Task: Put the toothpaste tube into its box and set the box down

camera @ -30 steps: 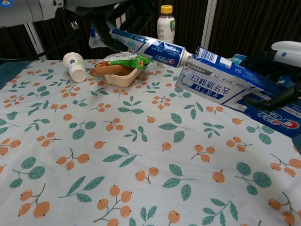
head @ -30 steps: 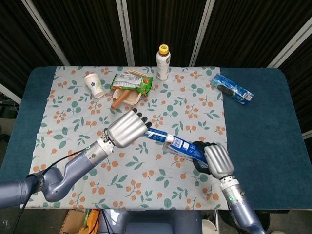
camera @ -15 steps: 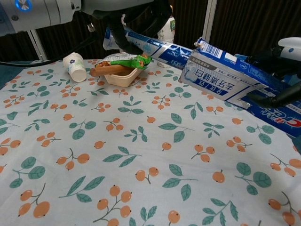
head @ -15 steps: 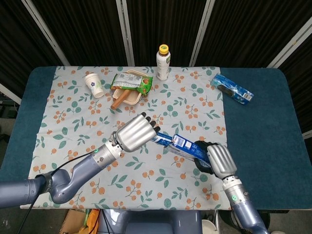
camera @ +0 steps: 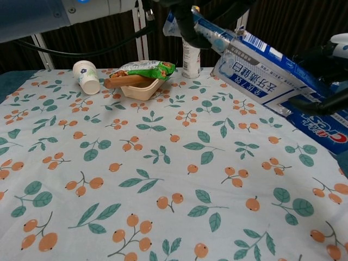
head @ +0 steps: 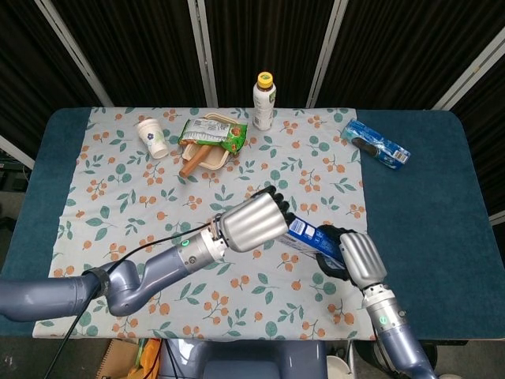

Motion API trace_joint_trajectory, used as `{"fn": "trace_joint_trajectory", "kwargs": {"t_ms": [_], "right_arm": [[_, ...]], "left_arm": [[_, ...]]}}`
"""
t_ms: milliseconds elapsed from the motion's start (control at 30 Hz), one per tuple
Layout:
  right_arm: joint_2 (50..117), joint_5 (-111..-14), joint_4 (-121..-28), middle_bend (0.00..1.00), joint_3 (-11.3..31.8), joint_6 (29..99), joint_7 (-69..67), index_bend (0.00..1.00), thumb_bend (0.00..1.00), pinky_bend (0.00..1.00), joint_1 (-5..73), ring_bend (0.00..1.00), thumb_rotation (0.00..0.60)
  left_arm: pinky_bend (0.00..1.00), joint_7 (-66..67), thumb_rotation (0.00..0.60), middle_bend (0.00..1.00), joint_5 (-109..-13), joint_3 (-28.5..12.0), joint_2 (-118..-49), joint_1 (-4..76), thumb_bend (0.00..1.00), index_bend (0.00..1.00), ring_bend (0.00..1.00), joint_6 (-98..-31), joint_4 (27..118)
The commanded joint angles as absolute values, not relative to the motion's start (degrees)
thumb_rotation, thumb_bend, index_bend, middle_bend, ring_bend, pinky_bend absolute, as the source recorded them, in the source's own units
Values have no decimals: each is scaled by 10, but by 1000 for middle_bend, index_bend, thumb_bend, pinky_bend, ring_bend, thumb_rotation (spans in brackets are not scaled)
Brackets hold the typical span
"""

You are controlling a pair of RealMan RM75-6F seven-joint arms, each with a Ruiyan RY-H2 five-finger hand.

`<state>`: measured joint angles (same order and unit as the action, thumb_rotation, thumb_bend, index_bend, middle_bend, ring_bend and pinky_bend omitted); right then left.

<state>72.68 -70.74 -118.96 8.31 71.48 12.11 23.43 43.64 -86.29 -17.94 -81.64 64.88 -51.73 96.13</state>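
Dark blue surface (head: 426,229) with rounded corners, fabric-like top. Pale tablecloth (head: 118,205) printed with green leaves and orange berries covers left and middle; right part bare blue. Behind far edge: black pleated curtain (head: 134,47) crossed by slanted silver frame bars (head: 203,51). Floor glimpsed past near edge, details unclear. Even, soft light; faint shadows on cloth.

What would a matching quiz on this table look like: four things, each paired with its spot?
Things:
1. box
2. bottle
3. cup
4. blue pack

Places:
A. bare blue table, far right
B. held up in the right hand
C. far edge of the cloth, middle
D. far left of the cloth

Pairs: 1-B, 2-C, 3-D, 4-A
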Motion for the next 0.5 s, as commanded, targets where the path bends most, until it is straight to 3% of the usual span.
{"fn": "trace_joint_trajectory", "kwargs": {"t_ms": [33, 300, 500], "right_arm": [[724, -716, -1190, 509, 92, 726, 94, 448, 435, 444, 228, 468, 600], [725, -745, -1184, 509, 113, 761, 2, 448, 435, 444, 208, 468, 600], [720, -756, -1169, 509, 118, 773, -49, 448, 435, 444, 196, 468, 600]], "left_arm": [[594, 439, 600, 601, -872, -184, -827, 665, 364, 633, 544, -511, 953], [378, 477, 600, 368, -888, -203, -845, 701, 126, 456, 319, -513, 940], [356, 499, 600, 313, -891, -219, -862, 714, 26, 357, 269, -538, 940]]}}
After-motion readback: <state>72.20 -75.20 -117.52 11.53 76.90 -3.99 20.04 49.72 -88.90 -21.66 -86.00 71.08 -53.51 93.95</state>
